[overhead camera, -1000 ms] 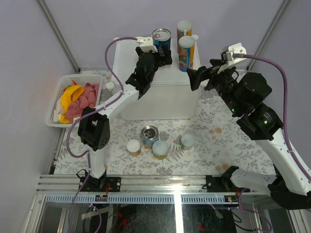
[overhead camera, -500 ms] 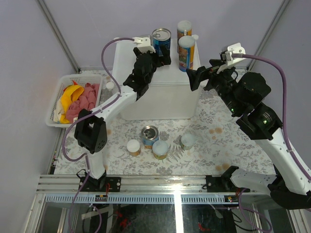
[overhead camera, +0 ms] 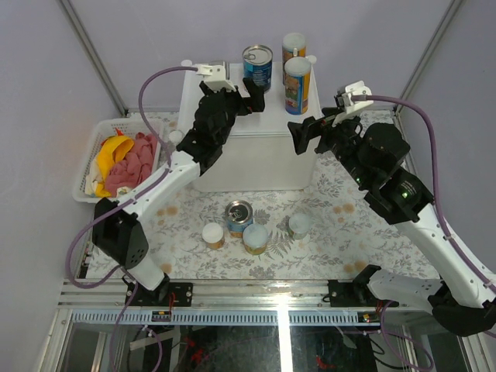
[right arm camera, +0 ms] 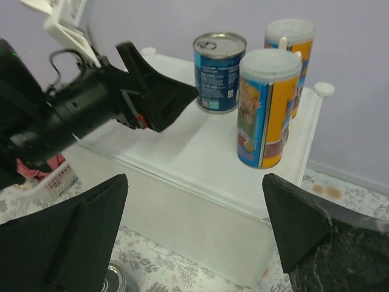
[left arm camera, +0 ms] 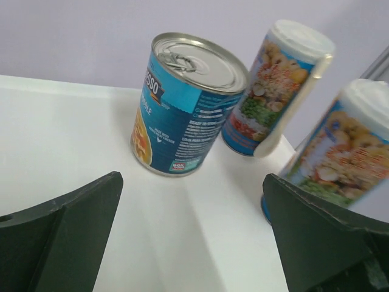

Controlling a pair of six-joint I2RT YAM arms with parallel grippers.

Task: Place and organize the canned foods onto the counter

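Observation:
The counter (overhead camera: 256,155) is a large white box at the back. On its top stand a blue-labelled steel can (overhead camera: 258,66) and two tall pale-lidded canisters (overhead camera: 297,85) (overhead camera: 294,45). My left gripper (overhead camera: 249,97) is open and empty over the counter top, just in front of the can (left arm camera: 185,106). My right gripper (overhead camera: 310,132) is open and empty by the counter's right front corner, facing the nearer canister (right arm camera: 267,109). On the table stand a second blue can (overhead camera: 239,217) and three small white-lidded jars (overhead camera: 213,235) (overhead camera: 256,239) (overhead camera: 299,225).
A white mesh basket (overhead camera: 87,159) at the left holds a yellow cloth (overhead camera: 111,149) and a pink cloth (overhead camera: 133,164). The table has a floral cover (overhead camera: 349,232). Pale lavender-grey walls and metal frame posts close in the back.
My left gripper has drawn back to the left from the blue can on the counter; the can stays put. My right gripper has shifted a little left toward the counter.

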